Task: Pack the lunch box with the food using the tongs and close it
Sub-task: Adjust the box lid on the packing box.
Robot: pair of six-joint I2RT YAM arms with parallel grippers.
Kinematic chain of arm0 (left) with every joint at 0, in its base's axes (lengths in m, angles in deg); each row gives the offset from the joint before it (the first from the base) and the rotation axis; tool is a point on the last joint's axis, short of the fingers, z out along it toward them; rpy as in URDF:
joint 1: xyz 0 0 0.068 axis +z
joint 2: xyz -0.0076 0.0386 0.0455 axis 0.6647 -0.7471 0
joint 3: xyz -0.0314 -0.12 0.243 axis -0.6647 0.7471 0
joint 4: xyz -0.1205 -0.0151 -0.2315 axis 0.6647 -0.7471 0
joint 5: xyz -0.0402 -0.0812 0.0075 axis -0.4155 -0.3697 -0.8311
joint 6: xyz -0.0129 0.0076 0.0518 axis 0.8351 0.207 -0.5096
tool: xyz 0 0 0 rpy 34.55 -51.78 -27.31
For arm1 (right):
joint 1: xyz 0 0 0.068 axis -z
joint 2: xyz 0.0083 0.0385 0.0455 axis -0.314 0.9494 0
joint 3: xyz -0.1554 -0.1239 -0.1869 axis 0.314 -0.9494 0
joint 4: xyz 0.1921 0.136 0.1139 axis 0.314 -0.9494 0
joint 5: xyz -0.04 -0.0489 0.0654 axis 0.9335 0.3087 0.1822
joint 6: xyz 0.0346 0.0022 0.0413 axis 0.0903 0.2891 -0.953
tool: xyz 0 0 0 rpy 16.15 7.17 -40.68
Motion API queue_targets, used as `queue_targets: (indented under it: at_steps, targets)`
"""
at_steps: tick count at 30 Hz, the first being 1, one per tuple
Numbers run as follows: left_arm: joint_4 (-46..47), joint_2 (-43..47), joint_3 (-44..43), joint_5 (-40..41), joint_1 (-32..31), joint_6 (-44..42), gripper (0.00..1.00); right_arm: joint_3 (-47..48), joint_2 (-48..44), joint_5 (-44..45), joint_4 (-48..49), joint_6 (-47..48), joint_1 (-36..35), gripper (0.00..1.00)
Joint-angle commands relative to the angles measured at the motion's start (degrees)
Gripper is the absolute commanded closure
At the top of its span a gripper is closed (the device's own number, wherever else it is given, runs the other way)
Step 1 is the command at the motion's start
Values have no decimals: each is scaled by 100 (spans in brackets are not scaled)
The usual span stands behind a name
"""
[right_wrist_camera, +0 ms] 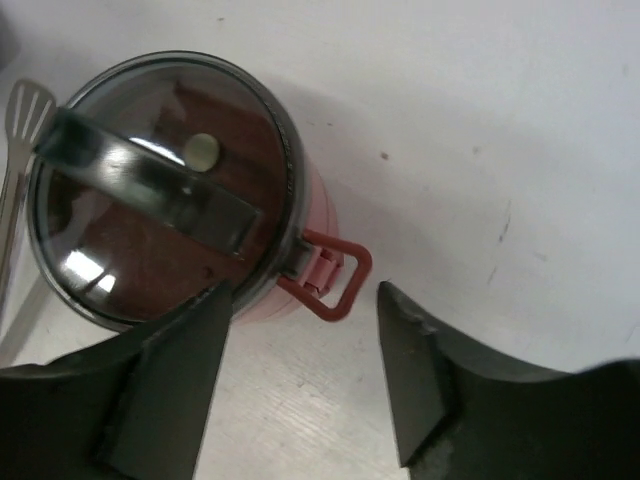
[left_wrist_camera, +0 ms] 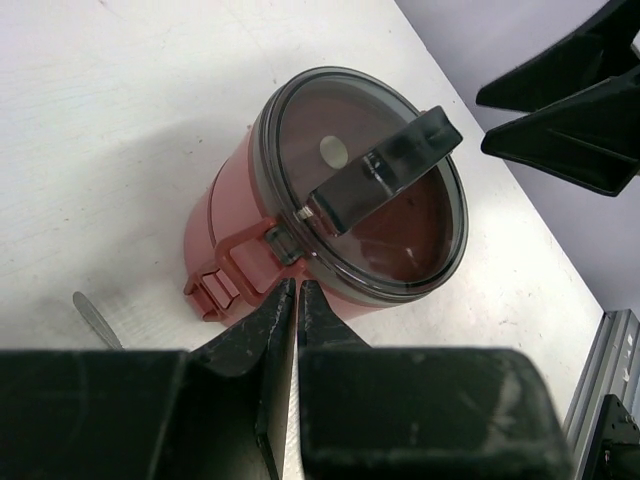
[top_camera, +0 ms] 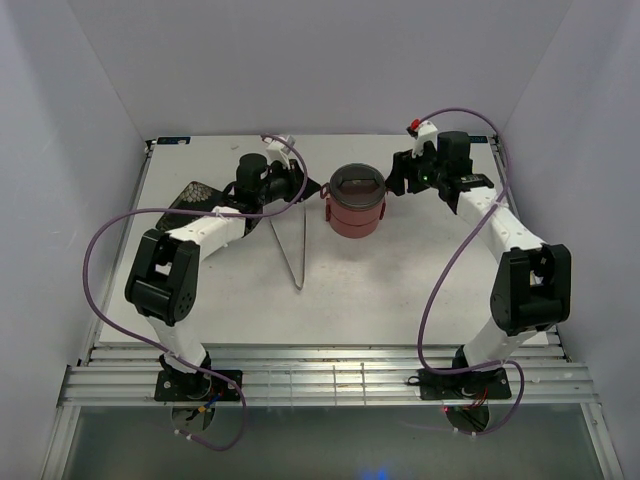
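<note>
The dusty-red lunch box (top_camera: 355, 205) stands stacked in the middle of the table with its dark round lid (left_wrist_camera: 360, 185) on. A dark handle bar lies across the lid. My left gripper (left_wrist_camera: 297, 287) is shut with nothing in it, its tips at the box's left red side clasp (left_wrist_camera: 235, 265). On the opposite side, my right gripper (right_wrist_camera: 300, 295) is open, and the other red clasp (right_wrist_camera: 335, 275) lies just ahead of its gap. The silver tongs (top_camera: 290, 250) lie on the table left of the box, untouched. The food is hidden.
A dark patterned plate (top_camera: 195, 195) lies at the back left, partly under the left arm. The table's white walls close in the back and sides. The right gripper's black fingers (left_wrist_camera: 570, 100) show beyond the box in the left wrist view.
</note>
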Motion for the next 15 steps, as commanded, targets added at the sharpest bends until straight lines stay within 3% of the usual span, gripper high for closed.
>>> queue_targets:
  at_steps: [1, 7, 15]
  targets:
    - [-101, 404, 62, 147, -13, -133, 83, 562, 214, -809, -320, 1170, -20, 31]
    - [-145, 272, -148, 15, -13, -134, 83, 818, 505, -897, -393, 1242, -20, 31]
    - [-145, 123, -236, -73, -13, -81, 83, 975, 681, -2295, -418, 1839, -20, 28]
